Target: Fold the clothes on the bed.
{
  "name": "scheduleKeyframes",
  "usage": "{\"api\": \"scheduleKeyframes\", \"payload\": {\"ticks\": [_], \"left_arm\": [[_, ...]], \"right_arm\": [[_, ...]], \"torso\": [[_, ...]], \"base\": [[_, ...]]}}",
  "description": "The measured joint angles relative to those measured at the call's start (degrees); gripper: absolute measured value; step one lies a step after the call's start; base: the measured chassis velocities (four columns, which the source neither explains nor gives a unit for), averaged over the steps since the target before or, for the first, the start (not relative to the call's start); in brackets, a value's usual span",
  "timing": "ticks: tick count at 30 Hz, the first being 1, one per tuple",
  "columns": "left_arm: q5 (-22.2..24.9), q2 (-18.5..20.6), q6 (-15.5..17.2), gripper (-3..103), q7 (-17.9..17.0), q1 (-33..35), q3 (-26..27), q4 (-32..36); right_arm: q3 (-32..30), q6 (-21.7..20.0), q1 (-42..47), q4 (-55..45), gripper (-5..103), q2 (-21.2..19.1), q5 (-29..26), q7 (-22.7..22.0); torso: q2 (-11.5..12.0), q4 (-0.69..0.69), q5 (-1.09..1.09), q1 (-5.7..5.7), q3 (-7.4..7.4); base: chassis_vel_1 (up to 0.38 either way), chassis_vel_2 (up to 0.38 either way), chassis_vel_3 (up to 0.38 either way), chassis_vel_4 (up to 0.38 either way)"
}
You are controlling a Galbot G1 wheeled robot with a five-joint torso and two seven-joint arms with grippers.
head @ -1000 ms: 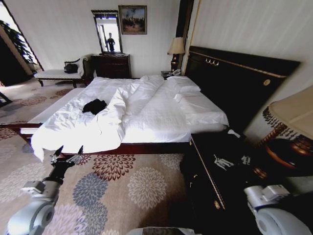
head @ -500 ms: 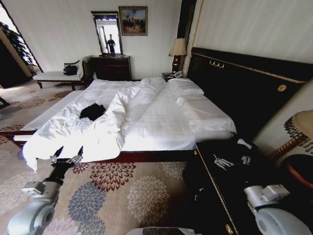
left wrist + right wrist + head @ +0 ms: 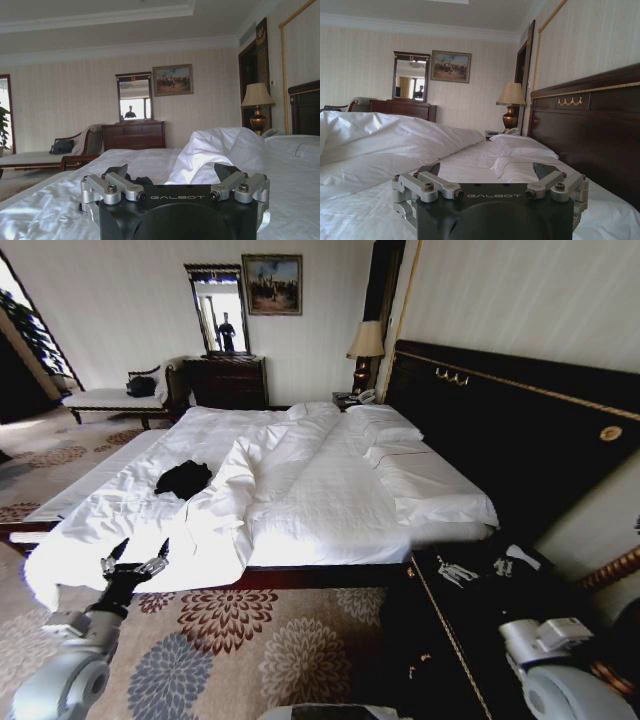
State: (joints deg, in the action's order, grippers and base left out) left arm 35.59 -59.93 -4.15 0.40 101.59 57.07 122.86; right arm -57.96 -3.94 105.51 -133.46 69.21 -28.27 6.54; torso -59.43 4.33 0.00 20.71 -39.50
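Clothes: 1 black garment [image 3: 183,479] lies crumpled on the white sheet of the bed [image 3: 330,490], toward its foot end on the robot's left, just beside a raised fold of the duvet [image 3: 232,485].
Bed: 2 white pillows [image 3: 400,455] lie against the dark headboard [image 3: 520,430]; a lamp [image 3: 366,345] stands beside it.
Left gripper [image 3: 135,558]: held low at the near edge of the bed, fingers apart, holding nothing, well short of the garment; in the left wrist view [image 3: 175,182] its tips spread wide.
Right gripper [image 3: 490,180]: fingers apart, holding nothing, facing across the bed toward the pillows.
Floor: flowered carpet [image 3: 270,640].
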Motion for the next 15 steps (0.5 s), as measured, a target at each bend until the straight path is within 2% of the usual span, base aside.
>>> {"api": "scheduleKeyframes", "payload": {"ticks": [15], "left_arm": [[1.5,0.2,-0.4,100,0.0,-0.2,0.0,1.2]], "right_arm": [[0.1,-0.2,-0.1,-0.1,100,0.1,0.0,-0.3]], "torso": [[0.0,-0.01,0.00,0.02,-0.01]], "base": [[-0.192,0.182,0.192,-0.182]]}}
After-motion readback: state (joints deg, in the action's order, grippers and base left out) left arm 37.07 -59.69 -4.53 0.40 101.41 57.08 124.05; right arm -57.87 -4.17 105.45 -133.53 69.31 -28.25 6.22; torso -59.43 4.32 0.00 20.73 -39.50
